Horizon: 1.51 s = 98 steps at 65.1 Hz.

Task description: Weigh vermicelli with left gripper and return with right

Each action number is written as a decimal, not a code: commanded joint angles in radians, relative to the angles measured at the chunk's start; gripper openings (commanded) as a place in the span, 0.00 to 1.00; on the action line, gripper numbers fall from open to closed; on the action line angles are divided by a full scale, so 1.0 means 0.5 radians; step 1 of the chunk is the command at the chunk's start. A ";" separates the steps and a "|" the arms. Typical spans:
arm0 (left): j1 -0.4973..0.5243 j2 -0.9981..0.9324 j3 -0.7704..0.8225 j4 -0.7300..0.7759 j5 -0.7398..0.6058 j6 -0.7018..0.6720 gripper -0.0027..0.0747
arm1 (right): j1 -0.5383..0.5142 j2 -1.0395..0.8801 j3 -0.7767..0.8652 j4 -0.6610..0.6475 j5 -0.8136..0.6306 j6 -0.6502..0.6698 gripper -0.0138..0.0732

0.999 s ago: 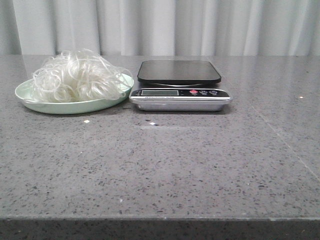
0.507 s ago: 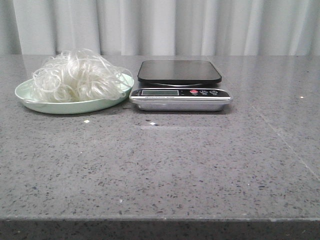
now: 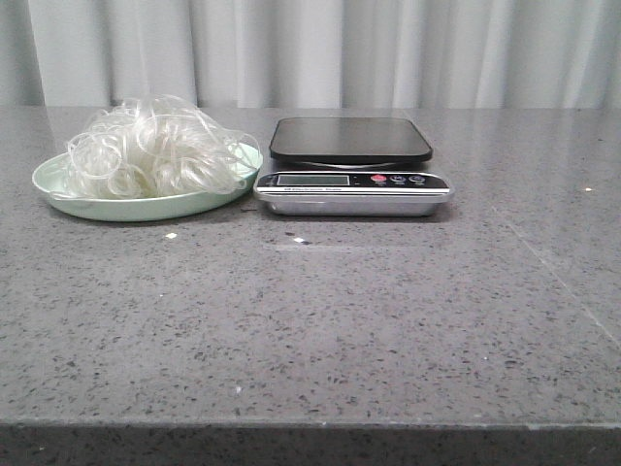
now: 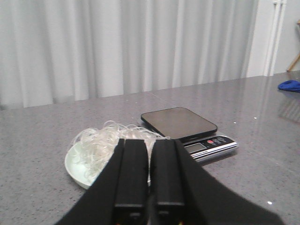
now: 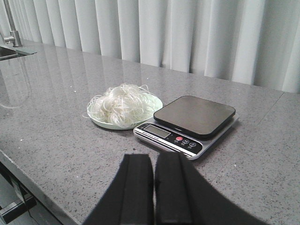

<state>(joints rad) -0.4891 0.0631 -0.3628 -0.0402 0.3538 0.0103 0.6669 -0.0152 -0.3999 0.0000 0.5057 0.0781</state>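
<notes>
A fluffy mound of thin, translucent white vermicelli point(image 3: 150, 148) sits piled on a pale green round plate point(image 3: 58, 199) toward the far left part of the grey speckled stone table point(image 3: 320, 330). Just beside the plate, on its right and near the far edge, stands a silver digital kitchen scale point(image 3: 353, 192) with a black square platform point(image 3: 349, 140), a small display and a red button on its front panel. A pale curtain point(image 3: 320, 49) hangs behind the far edge.

Neither arm is seen in the front view, while in the wrist views the left tool point(image 4: 150, 176) and right tool point(image 5: 154, 190) are held aloft, black fingers pressed together, nothing gripped.
</notes>
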 commanded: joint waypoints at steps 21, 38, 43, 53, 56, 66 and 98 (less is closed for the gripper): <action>0.834 0.021 0.308 -0.034 -0.545 -0.021 0.20 | -0.008 0.041 -0.046 -0.027 -0.157 0.001 0.38; 1.013 -0.179 0.747 -0.038 -0.747 -0.037 0.20 | -0.008 0.041 -0.046 -0.027 -0.154 0.001 0.38; 1.013 -0.179 0.744 -0.025 -0.629 -0.037 0.20 | -0.008 0.038 -0.046 -0.027 -0.150 0.001 0.38; 0.996 -0.179 0.744 -0.025 -0.615 -0.037 0.20 | -0.008 0.038 -0.046 -0.027 -0.150 0.001 0.38; 0.990 -0.179 0.744 -0.021 -0.615 -0.037 0.20 | -0.008 0.038 -0.046 -0.027 -0.150 0.001 0.38; 0.990 -0.179 0.744 -0.021 -0.615 -0.037 0.20 | -0.008 0.038 -0.046 -0.027 -0.150 0.001 0.38; 0.990 -0.179 0.744 -0.021 -0.615 -0.037 0.20 | -0.008 0.038 -0.046 -0.027 -0.150 0.001 0.38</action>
<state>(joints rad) 0.0138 -0.0042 0.0036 -0.0488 0.1172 0.0000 0.6669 -0.0152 -0.3994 0.0000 0.5057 0.0781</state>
